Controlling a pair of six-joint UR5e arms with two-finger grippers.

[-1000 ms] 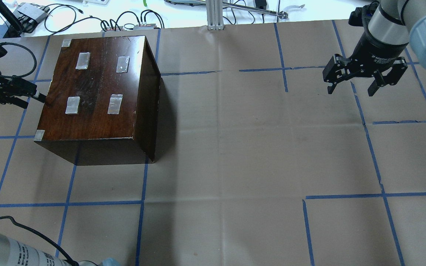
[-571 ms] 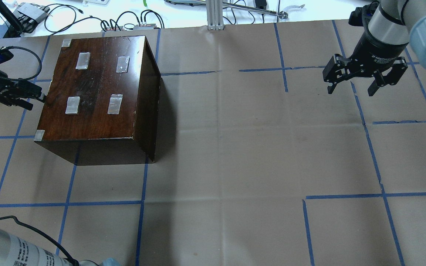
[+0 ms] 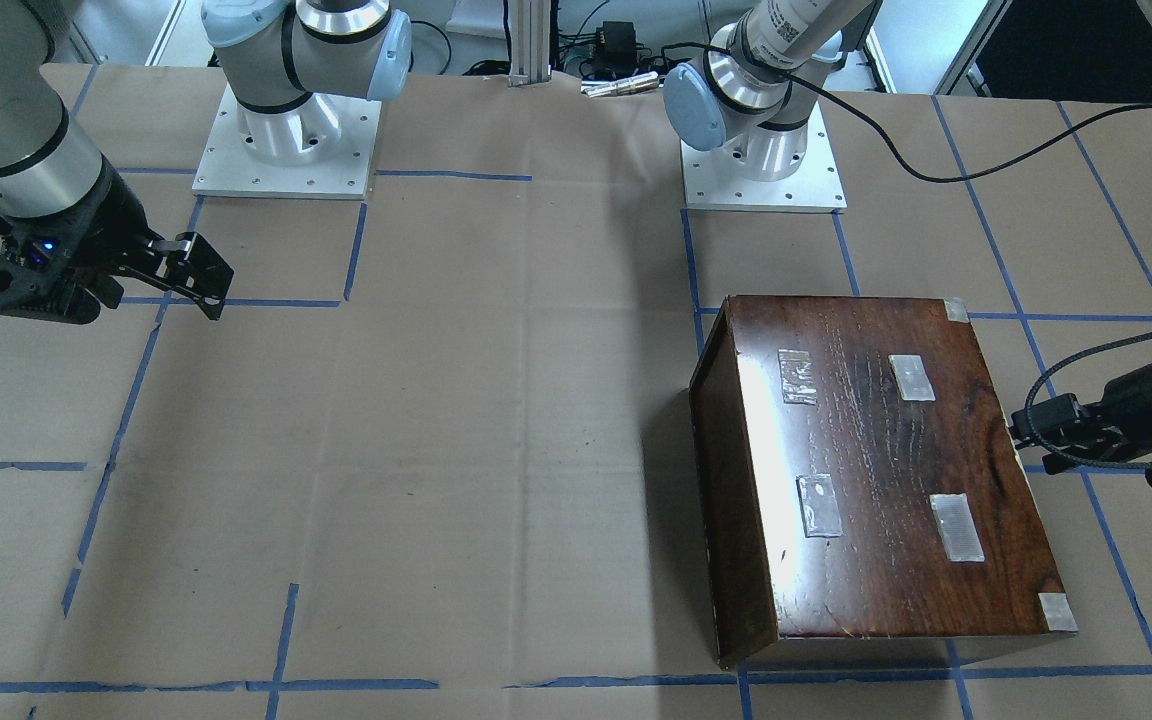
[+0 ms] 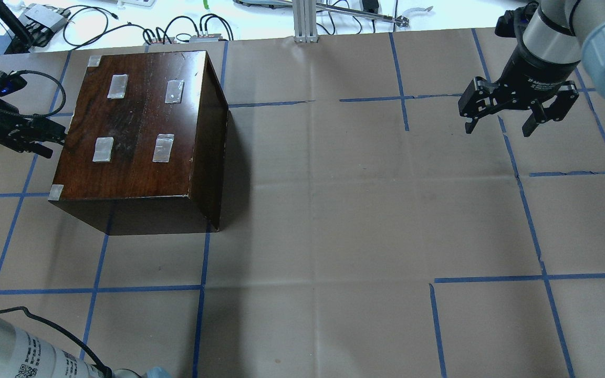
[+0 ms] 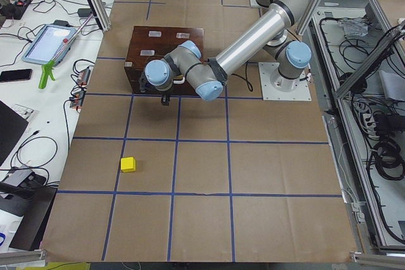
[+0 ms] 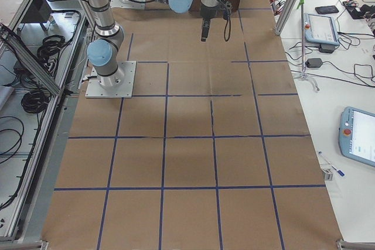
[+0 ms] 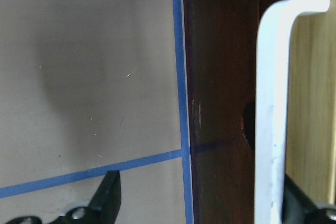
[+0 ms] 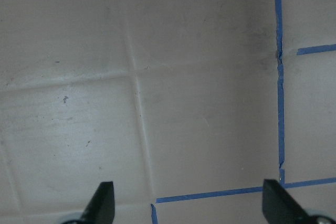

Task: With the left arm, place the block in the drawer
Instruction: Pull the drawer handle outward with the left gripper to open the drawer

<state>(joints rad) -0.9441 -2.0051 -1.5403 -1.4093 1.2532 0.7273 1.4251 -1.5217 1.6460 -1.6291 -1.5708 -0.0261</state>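
The yellow block (image 5: 128, 164) lies on the paper in the exterior left view only, well away from the dark wooden box (image 4: 134, 126). My left gripper (image 4: 53, 140) is open and empty at the box's left face, also seen in the front-facing view (image 3: 1021, 432). In the left wrist view the drawer's dark front panel (image 7: 220, 103) with its notch (image 7: 248, 124) lies between my fingers (image 7: 107, 198), with pale wood (image 7: 312, 103) beyond it. A white hooked bar (image 7: 273, 103) crosses that edge. My right gripper (image 4: 499, 126) is open and empty at the far right.
The box top carries several tape patches (image 3: 956, 525). Blue tape lines (image 4: 528, 220) grid the brown paper. An aluminium post (image 4: 305, 21) and cables (image 4: 176, 26) sit beyond the table's far edge. The arm bases (image 3: 286, 140) stand at the robot's side.
My left wrist has moved down a little. The right arm and the box have not moved.
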